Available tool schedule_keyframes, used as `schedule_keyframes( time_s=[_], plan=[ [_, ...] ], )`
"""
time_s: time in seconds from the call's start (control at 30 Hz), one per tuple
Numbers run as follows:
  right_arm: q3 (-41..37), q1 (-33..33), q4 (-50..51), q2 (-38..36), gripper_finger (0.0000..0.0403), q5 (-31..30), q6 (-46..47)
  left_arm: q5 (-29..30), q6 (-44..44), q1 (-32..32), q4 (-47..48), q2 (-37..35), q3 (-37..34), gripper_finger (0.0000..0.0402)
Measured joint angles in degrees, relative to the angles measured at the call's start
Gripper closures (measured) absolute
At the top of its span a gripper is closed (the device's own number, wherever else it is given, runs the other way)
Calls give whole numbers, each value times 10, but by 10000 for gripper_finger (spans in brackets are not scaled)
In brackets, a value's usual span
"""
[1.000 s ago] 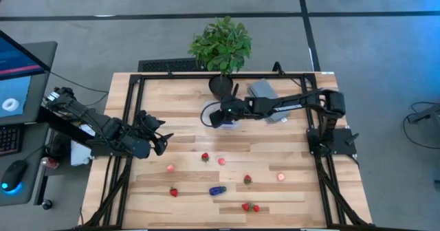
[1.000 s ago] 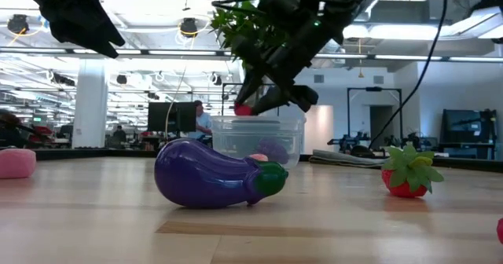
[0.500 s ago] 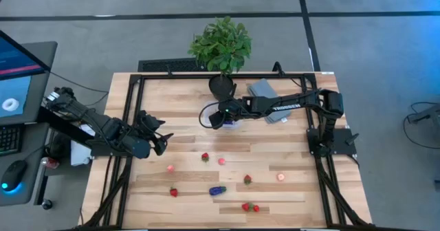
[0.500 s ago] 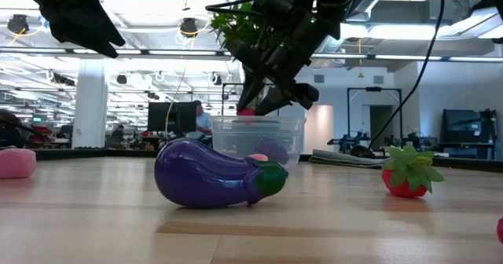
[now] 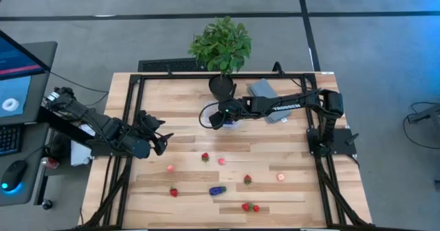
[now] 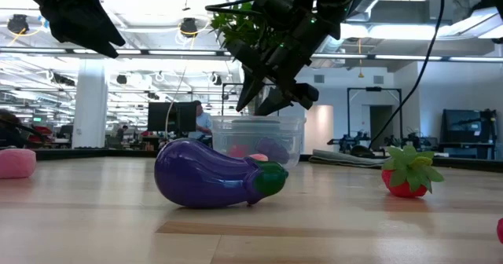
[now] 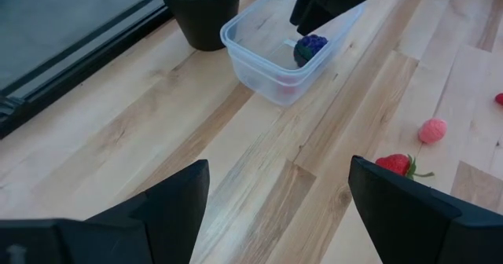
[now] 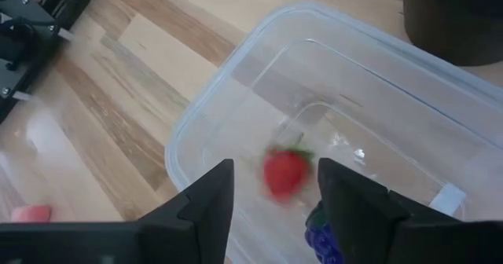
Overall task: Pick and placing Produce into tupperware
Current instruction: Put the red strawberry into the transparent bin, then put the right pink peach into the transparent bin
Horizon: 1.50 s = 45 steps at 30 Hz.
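Falling strawberry (image 8: 286, 172) (wrist only), tupperware (image 8: 236, 99), right claw (image 8: 271, 209) parted

Clear rectangular tub (image 5: 221, 115), rounded corners, upright, lid off, far centre of table just near side of black pot. Inside: dark purple grape bunch (image 7: 310, 45), red strawberry (image 8: 286, 172) blurred in mid-air just above the floor. Loose on near half of table: purple eggplant (image 5: 217, 190) on side, strawberries (image 5: 205, 157) (image 5: 174, 192) (image 5: 247, 180), touching pair (image 5: 250, 207), pink pieces (image 5: 170, 168) (image 5: 221, 161) (image 5: 280, 177).
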<state>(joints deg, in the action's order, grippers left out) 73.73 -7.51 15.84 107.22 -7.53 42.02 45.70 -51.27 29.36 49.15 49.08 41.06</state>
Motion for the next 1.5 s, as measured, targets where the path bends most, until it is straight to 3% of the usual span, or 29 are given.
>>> schedule_keyframes(
  time_s=[0.5,0.73,1.1,1.5],
  plan=[
    [18,9,13,-5,177,7,-7,6,3,0,0,0,0,107],
    [68,24,76,-5,177,7,-46,8,2,0,0,0,0,107],
    [86,67,180,-10,177,4,-50,17,-6,0,-1,0,0,107],
    [86,134,277,-115,178,-115,-46,48,-5,0,-14,0,0,107]
  ],
)
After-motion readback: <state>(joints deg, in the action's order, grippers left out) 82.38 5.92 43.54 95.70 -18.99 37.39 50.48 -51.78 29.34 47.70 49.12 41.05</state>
